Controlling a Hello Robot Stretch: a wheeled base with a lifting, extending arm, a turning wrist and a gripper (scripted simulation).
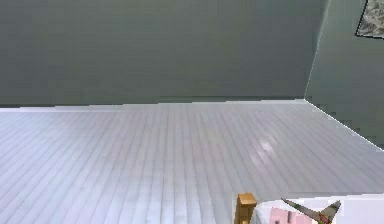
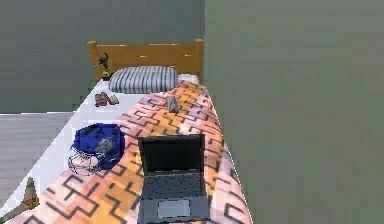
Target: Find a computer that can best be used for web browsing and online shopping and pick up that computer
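Since the laptop lies open on the bed, well apart from the wooden headboard, I'd square the base alongside it first, then reach for the keyboard half, not the screen. I cannot tell the pincer's state. A striped pillow lies by the headboard; a pale plank floor and grey walls surround.

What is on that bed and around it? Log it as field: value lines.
target: open laptop, dark screen upright, on the near end of the bed
bed: patterned cover, wooden headboard at the far end
pillow: striped, against the headboard
beside target: blue and white thing on the cover, to the laptop's left in the arm side view
floor: pale planks
wall: framed picture, forward view's top right
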